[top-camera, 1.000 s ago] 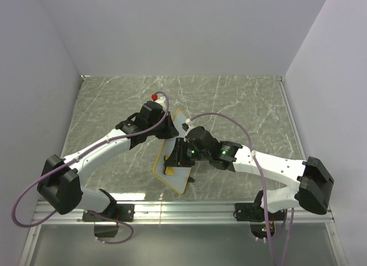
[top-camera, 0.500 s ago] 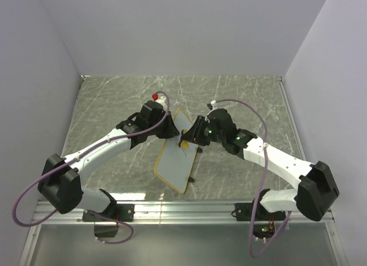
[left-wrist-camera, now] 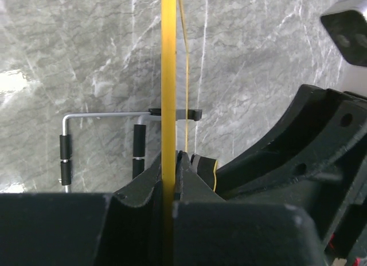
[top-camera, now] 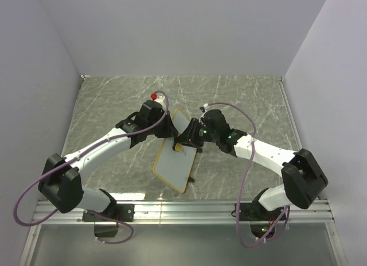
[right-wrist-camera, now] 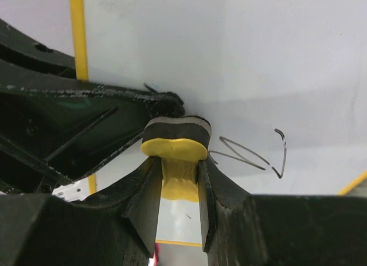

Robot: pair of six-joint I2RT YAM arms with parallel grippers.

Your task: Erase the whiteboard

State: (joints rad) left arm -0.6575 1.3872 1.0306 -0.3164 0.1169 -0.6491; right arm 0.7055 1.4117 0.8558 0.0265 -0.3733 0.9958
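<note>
The whiteboard (top-camera: pixel 172 161), white with a thin yellow frame, stands tilted in the middle of the table. My left gripper (top-camera: pixel 170 132) is shut on its left edge; the left wrist view shows the yellow frame (left-wrist-camera: pixel 167 77) edge-on between the closed jaws. My right gripper (right-wrist-camera: pixel 179 174) is shut on a small yellow eraser (right-wrist-camera: pixel 175 147) whose dark felt face presses on the white surface (right-wrist-camera: pixel 241 54). A thin dark scribble (right-wrist-camera: pixel 252 154) lies just right of the eraser. From above, the eraser (top-camera: pixel 179 146) sits near the board's upper part.
The board's wire stand with black feet (left-wrist-camera: pixel 66 154) rests on the grey marble table (top-camera: pixel 246 105). White walls close in left, right and behind. An aluminium rail (top-camera: pixel 183 208) runs along the near edge by the arm bases. Purple cables loop over both arms.
My right gripper has carried the eraser from the board's lower middle up towards its far edge, next to the left gripper. The left arm and the board have stayed put.
</note>
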